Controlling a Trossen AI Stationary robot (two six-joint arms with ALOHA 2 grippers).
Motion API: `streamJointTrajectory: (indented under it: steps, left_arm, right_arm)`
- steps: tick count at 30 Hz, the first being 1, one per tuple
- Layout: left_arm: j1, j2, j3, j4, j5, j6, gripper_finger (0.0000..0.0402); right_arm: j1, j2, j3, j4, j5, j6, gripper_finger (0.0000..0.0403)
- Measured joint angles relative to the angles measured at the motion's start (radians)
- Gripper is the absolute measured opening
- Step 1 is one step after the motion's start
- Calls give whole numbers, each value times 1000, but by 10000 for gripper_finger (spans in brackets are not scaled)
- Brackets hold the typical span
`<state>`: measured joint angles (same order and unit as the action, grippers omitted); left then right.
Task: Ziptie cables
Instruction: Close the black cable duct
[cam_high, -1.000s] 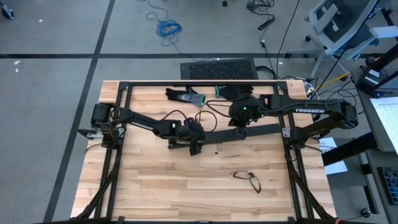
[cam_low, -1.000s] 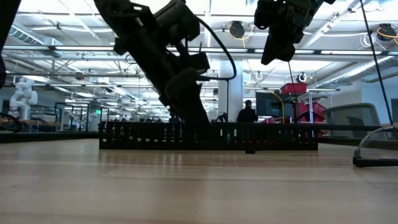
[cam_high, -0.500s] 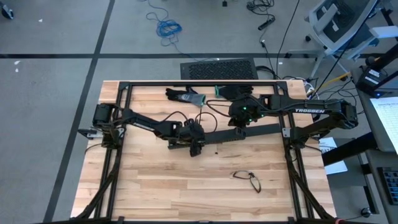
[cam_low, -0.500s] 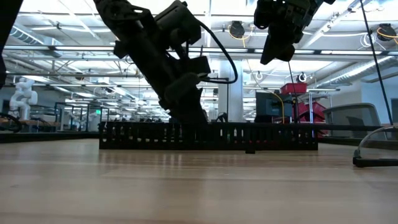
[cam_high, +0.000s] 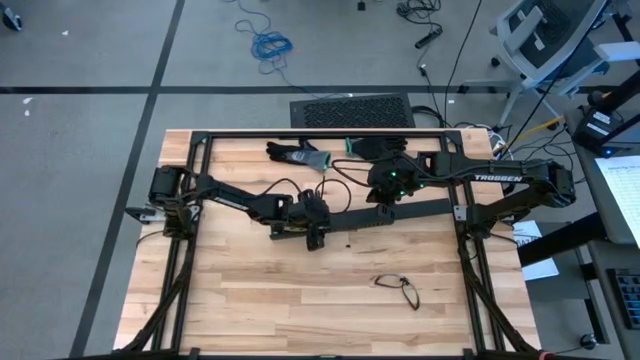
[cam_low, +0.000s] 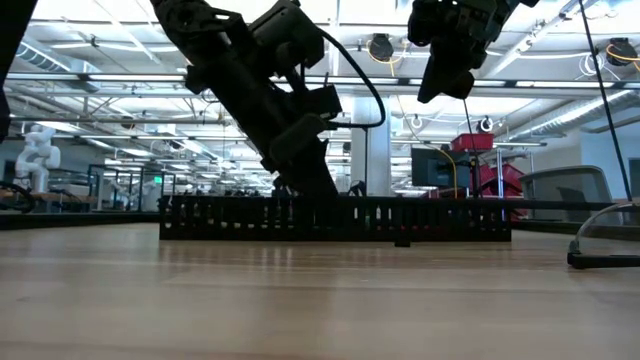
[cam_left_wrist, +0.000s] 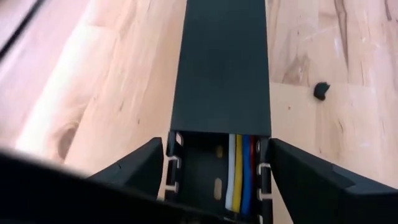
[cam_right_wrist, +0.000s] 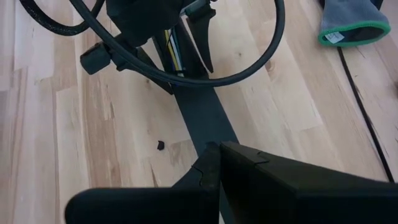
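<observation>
My left gripper straddles the duct lying across the table's middle, the cables inside it, my right gripper just right, above the same duct.

Cables lying inside the open end of the black slotted duct.

4 thin wires, white, yellow, blue and red, run side by side and flat along the duct's floor, pressed against one inner wall. They lie straight and parallel, touching one another, and vanish under the duct's closed cover. In the right wrist view they show as thin coloured lines at the duct's open end.
</observation>
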<state>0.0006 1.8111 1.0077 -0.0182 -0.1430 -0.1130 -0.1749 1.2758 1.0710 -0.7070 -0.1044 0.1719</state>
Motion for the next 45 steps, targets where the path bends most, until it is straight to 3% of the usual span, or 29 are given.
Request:
streamJointTrajectory:
  steps: [33,45]
  left_arm:
    - [61,0,0,-39,1,77,277]
    - [33,-2,2,-38,41,-10,252]
  right_arm:
    - [0,0,0,16,-2,26,0]
    - [0,0,0,26,-7,26,0]
